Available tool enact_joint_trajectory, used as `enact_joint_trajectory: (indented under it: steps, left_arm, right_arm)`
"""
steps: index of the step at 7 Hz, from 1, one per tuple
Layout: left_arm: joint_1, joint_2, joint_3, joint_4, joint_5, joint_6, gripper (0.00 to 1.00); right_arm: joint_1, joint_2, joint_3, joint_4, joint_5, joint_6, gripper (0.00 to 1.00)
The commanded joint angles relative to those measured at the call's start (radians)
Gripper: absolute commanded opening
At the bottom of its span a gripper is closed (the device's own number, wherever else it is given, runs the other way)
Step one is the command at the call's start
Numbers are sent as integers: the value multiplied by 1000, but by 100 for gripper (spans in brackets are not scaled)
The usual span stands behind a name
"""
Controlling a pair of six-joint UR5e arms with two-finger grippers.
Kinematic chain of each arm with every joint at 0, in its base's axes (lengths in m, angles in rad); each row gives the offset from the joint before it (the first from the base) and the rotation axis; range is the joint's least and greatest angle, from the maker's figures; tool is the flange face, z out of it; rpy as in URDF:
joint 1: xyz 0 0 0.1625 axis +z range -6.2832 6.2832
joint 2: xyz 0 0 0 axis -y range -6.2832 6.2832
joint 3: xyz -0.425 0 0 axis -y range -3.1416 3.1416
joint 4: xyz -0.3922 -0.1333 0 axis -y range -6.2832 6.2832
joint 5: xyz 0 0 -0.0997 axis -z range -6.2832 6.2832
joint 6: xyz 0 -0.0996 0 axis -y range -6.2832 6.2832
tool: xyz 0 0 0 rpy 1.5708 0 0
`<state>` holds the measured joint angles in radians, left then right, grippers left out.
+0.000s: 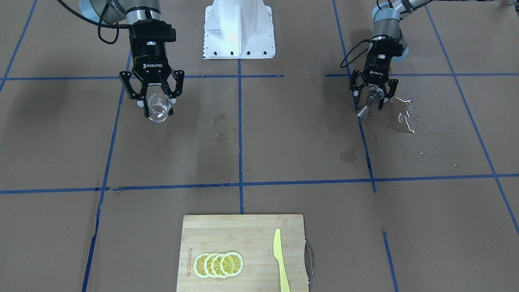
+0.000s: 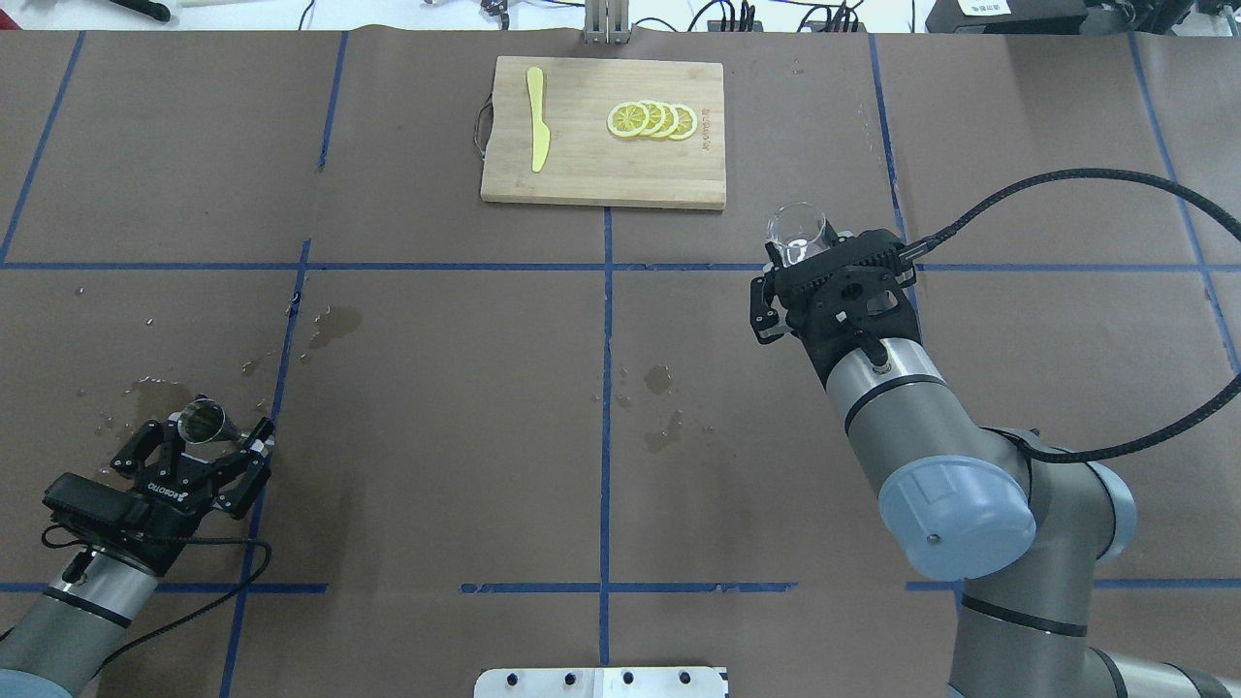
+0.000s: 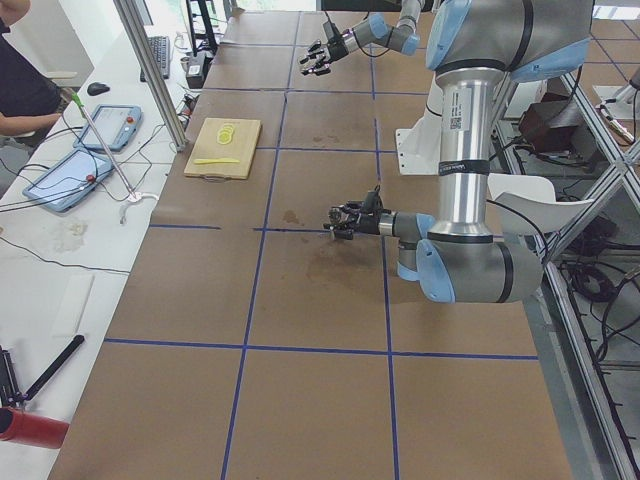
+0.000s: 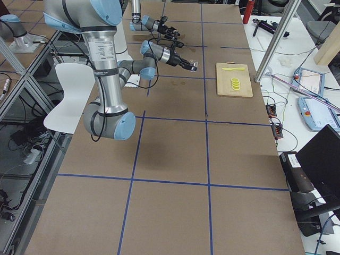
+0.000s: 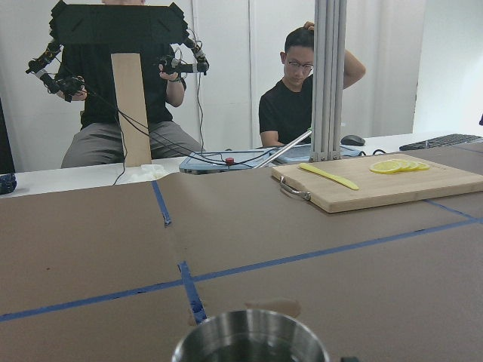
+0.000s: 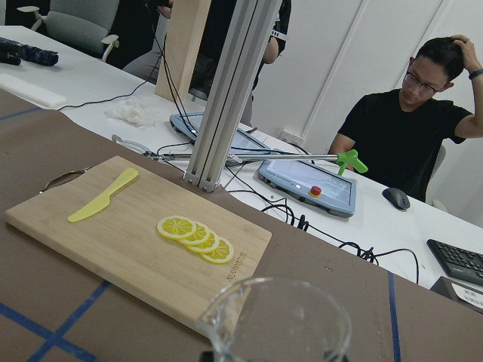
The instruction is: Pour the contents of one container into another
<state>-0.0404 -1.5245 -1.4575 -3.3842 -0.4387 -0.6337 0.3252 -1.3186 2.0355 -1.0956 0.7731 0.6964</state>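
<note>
The one container, a small clear glass cup [image 1: 158, 108] with a pouring lip, hangs upright above the table, and my right gripper [image 1: 159, 101] is shut on it. From overhead the cup [image 2: 797, 233] shows just past my right gripper [image 2: 805, 257], and its rim [image 6: 275, 320] fills the bottom of the right wrist view. The other container, a steel hourglass jigger [image 1: 371, 99], stands upright on the table, with my left gripper [image 1: 373, 97] opening around it. Overhead, the jigger [image 2: 204, 424] and left gripper [image 2: 208, 438] are at the near left. The jigger's rim [image 5: 250, 339] shows in the left wrist view.
A shiny puddle [image 1: 405, 117] lies on the brown paper beside the jigger, with damp stains [image 2: 664, 427] near the middle. A wooden cutting board [image 2: 582, 174] with lemon slices [image 2: 652, 119] and a yellow knife [image 2: 538, 131] lies at the far edge. People sit beyond it.
</note>
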Motion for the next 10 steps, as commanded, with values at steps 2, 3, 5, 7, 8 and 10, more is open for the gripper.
enact_joint_trajectory:
  steps: [2, 3, 5, 7, 8, 10]
  left_arm:
    - [1, 23, -23, -1, 0, 0, 100]
    - [1, 29, -44, -1, 0, 0, 100]
    - [1, 59, -93, 0, 0, 0, 100]
    - [-1, 70, -115, 0, -9, 2, 100]
    - [-1, 122, -177, 0, -40, 2, 100]
    - [-15, 170, -228, 2, -93, 0, 100]
  right_arm:
    - [0, -1, 0, -1, 0, 0, 0]
    - [0, -1, 0, -1, 0, 0, 0]
    - [0, -1, 0, -1, 0, 0, 0]
    - [0, -4, 0, -1, 0, 0, 0]
    - [0, -4, 0, -1, 0, 0, 0]
    - [0, -5, -1, -1, 0, 0, 0]
